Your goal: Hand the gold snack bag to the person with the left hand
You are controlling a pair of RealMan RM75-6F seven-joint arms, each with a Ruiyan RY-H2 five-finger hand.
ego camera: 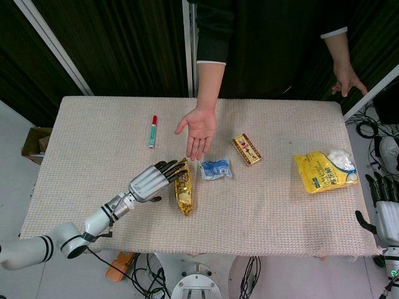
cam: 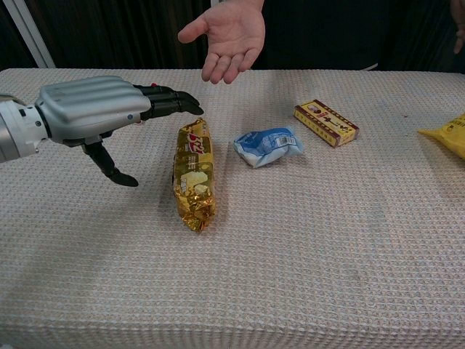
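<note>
The gold snack bag [ego camera: 183, 193] [cam: 194, 176] lies flat on the table, long side running front to back. My left hand [ego camera: 151, 181] [cam: 102, 113] hovers just left of the bag with its fingers stretched out over the bag's far end and the thumb hanging down, holding nothing. The person's open palm [ego camera: 198, 128] [cam: 227, 36] waits face up beyond the bag. My right hand [ego camera: 384, 208] stands off the table's right edge with its fingers pointing forward, empty.
A blue-white packet [ego camera: 216, 169] [cam: 268, 145] and a small brown box [ego camera: 247, 149] [cam: 325, 122] lie right of the gold bag. A yellow bag [ego camera: 325, 170] [cam: 447, 132] sits at far right, a red-capped marker [ego camera: 152, 131] at the back left.
</note>
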